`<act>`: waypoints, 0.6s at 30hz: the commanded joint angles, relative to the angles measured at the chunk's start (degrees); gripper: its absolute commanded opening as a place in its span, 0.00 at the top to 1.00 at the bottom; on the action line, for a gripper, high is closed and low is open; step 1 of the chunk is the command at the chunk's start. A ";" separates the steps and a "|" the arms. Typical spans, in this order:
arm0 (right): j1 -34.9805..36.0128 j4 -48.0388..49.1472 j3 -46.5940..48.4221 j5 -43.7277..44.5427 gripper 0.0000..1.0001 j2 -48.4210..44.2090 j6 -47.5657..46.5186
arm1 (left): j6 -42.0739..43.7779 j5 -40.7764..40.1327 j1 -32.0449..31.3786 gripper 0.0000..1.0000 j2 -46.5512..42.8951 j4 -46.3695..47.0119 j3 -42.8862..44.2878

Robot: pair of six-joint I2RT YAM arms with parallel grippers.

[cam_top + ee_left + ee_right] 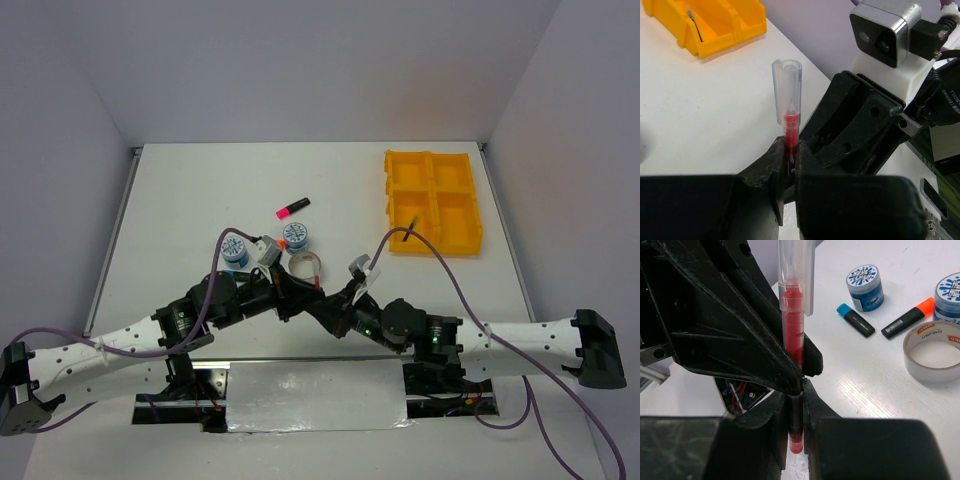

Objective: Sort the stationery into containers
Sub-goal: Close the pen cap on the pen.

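Blue-white jar [234,250] stands farthest left on the tabletop [180,190]. To its right lie the pink highlighter [292,208], a second jar [295,237] and the silver tape ring [305,266], all loose.

My two arms meet near these. My left gripper [791,152] is clamped on the barrel of the red pen [791,125], with no gap showing on either side. My right gripper [796,402] is closed on the same pen at another point along the barrel. Both therefore hold it at once, apparently clear of the tabletop, with the clear cap [786,85] end free.

Farthest right stands the yellow tray [433,190]. A thin dark pen [411,226] already lies in its near-left compartment.

Handling, as I judge it:
- The red pen is light and stiff, and its smooth round plastic barrel may roll or slip in a two-finger pinch.
- Grip across the barrel — not the cap, which could pull off.
- With both grippers clamped, any sideways pull could bend or crack the barrel, so one gripper should let go before the other moves.
- This looks like a handover. My right arm is nearer the tray — the compartment holding the other pen is the likely target.
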 commanded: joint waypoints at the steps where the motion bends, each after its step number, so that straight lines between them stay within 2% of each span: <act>1: -0.01 2.88 -0.43 0.29 0.97 -1.82 -0.88 | 1.74 2.18 -0.27 0.97 -0.65 3.39 0.58; 2: -0.01 2.88 -0.52 0.29 0.99 -2.08 -0.80 | 1.83 1.66 -0.27 0.94 -0.65 2.86 0.67; 4: -0.01 2.62 -0.60 0.46 1.00 -2.44 -0.45 | 2.35 1.22 -0.27 0.74 -0.82 1.29 1.63; 5: -0.01 2.44 -0.52 0.55 1.00 -2.44 -0.36 | 2.79 1.21 -0.27 0.58 -0.74 0.23 3.37; 6: -0.01 2.27 -0.52 0.72 1.00 -2.53 -0.27 | 3.66 1.21 -0.27 0.51 -0.73 -0.91 4.35; 7: -0.01 1.57 -0.26 0.99 1.00 -2.61 -0.09 | 4.11 0.69 -0.27 0.38 -0.73 -3.44 6.53; 8: -0.01 1.04 -0.08 1.25 1.00 -2.61 0.17 | 4.63 -0.71 -0.27 0.30 -1.00 -4.60 7.69; 10: -0.01 -0.80 0.45 2.04 1.00 -2.70 0.78 | 5.87 -2.47 -0.27 0.20 -1.35 -6.89 9.80; 11: -0.01 -0.98 0.62 2.13 1.00 -2.79 0.87 | 6.04 -3.09 -0.27 0.08 -1.78 -9.16 11.63; 12: -0.01 -1.16 0.63 1.96 1.00 -3.05 0.96 | 6.83 -4.31 -0.27 0.02 -1.88 -10.14 12.52; 18: -0.01 -1.51 0.80 0.64 1.00 -3.32 0.96 | 9.64 -6.69 -0.27 0.01 -1.79 -14.45 17.28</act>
